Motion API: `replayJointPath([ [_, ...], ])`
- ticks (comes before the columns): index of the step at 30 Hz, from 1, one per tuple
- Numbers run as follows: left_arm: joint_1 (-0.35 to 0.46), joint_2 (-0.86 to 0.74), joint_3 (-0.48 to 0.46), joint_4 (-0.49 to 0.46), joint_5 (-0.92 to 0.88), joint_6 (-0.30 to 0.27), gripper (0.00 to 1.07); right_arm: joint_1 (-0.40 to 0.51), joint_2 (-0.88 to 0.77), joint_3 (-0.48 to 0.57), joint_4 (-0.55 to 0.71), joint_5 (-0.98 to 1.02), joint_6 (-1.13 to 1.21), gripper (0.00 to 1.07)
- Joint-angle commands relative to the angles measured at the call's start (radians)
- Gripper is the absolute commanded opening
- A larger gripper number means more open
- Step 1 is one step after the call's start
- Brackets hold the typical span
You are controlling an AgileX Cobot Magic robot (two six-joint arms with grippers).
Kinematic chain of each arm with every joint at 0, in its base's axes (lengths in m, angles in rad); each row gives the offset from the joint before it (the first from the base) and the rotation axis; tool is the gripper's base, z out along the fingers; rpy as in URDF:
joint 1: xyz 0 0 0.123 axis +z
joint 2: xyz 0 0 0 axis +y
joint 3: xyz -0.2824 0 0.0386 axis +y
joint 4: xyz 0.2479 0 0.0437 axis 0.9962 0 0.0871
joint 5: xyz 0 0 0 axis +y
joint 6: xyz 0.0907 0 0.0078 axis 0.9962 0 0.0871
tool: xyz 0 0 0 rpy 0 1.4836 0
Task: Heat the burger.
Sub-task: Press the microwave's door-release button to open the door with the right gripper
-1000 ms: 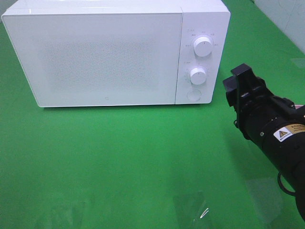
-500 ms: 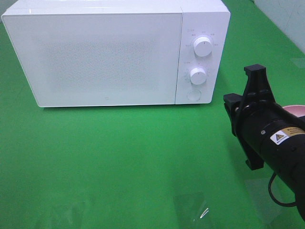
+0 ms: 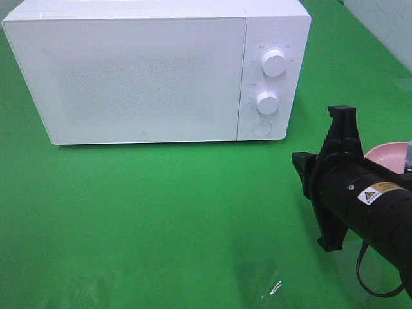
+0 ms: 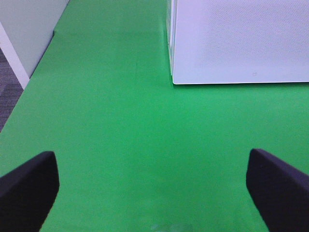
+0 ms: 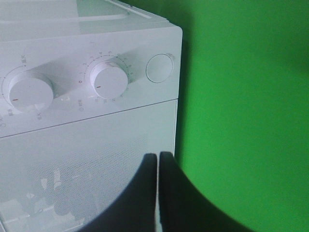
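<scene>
The burger is hidden in every view. A pink plate [image 3: 388, 153] shows part of its rim at the right edge of the exterior view, behind my right arm. The white microwave [image 3: 129, 77] stands at the back with its door closed. It has two knobs [image 3: 274, 63] and a round button [image 3: 261, 129]. My right gripper [image 3: 300, 161] is shut and empty, a short way in front and to the right of the control panel. In the right wrist view its fingers [image 5: 145, 193] are pressed together before the microwave [image 5: 87, 130]. My left gripper [image 4: 154, 188] is open and empty over the green cloth.
The green cloth [image 3: 161, 212] covers the table. The left wrist view shows the microwave's front left corner [image 4: 231, 43] ahead of the left gripper and a grey floor edge [image 4: 9, 87] beyond the table's left side. A white wall stands at the back right.
My right arm has drawn back from the microwave panel toward the front and rolled its wrist. The pink plate's rim has come into view behind it.
</scene>
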Motion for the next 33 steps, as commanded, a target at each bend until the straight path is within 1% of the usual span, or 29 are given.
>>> replayJointPath([
  [1,-0.002,-0.018,0.0,-0.005,-0.006,-0.003,1.0,-0.003,0.0,-0.005,-0.01,0.001,0.01,0.0],
  [9,-0.002,-0.018,0.0,-0.005,-0.006,-0.003,1.0,-0.003,0.022,-0.005,-0.01,0.002,0.034,0.0],
  [14,-0.002,-0.018,0.0,-0.005,-0.006,-0.003,1.0,-0.003,0.067,-0.009,-0.042,-0.001,0.09,0.0],
  [17,-0.002,-0.018,0.0,-0.005,-0.006,-0.003,1.0,-0.003,0.1,-0.029,-0.065,-0.004,0.102,0.0],
  [18,-0.002,-0.018,0.0,-0.005,-0.006,-0.003,1.0,-0.024,0.118,-0.043,-0.094,-0.002,0.111,0.0],
  [19,-0.002,-0.018,0.0,-0.005,-0.006,-0.003,1.0,-0.024,0.118,-0.043,-0.094,-0.002,0.111,0.0],
  [21,-0.002,-0.018,0.0,-0.005,-0.006,-0.003,1.0,-0.092,0.149,-0.075,-0.186,0.018,0.135,0.0],
  [24,-0.002,-0.018,0.0,-0.005,-0.006,-0.003,1.0,-0.105,0.154,-0.085,-0.204,0.024,0.137,0.0],
  [25,-0.002,-0.018,0.0,-0.005,-0.006,-0.003,1.0,-0.128,0.167,-0.103,-0.241,0.032,0.142,0.0],
  [29,-0.002,-0.018,0.0,-0.005,-0.006,-0.003,1.0,-0.151,0.181,-0.123,-0.26,0.05,0.149,0.0],
  [30,-0.002,-0.018,0.0,-0.005,-0.006,-0.003,1.0,-0.174,0.188,-0.133,-0.274,0.054,0.149,0.0],
  [33,-0.002,-0.018,0.0,-0.005,-0.006,-0.003,1.0,-0.197,0.195,-0.144,-0.29,0.064,0.147,0.0],
])
